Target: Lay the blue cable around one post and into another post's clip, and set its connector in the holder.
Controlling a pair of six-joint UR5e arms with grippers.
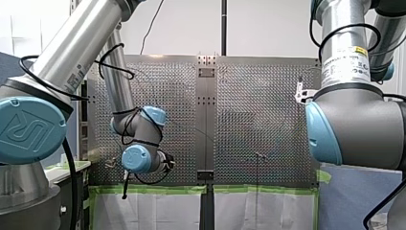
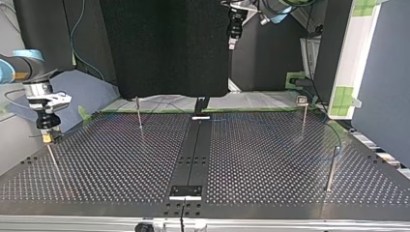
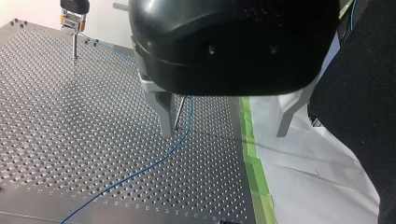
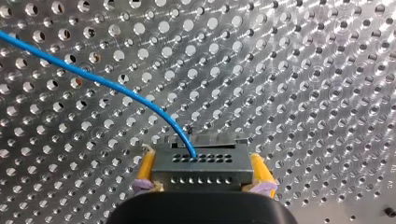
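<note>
Two arms share one wide perforated counter point(image 2: 270, 159). Most of it lies bare, with only a few thin posts and a dark centre strip point(image 2: 193, 150) on it. The robot's left arm hangs high over the far edge in the top view. Its left tool point(image 3: 225, 134) has its metal fingers spread apart on nothing, and a post point(image 3: 180, 111) and a run of the blue cable point(image 3: 140, 173) show below, between them. The right arm works at the top view's left side. There the right tool point(image 4: 201, 181) has its yellow pads clamped on the connector point(image 4: 201, 161), just over the top of a corner post point(image 3: 74, 49). From the connector the cable trails across the holes toward the far edge.

By this showing, the last step is in hand, with the connector end being set in the holder on top of the corner post. The cable is too faint in the top view to tell whether it sits round a post or in a clip. The next move calls for the right tool to finish seating the connector in the holder. It would then let go of the connector, with enough slack left.

Room is generous toward the middle. The tight spots are the counter's side edge beside the right tool and the green tape point(image 3: 250, 140) edge under the left tool.
</note>
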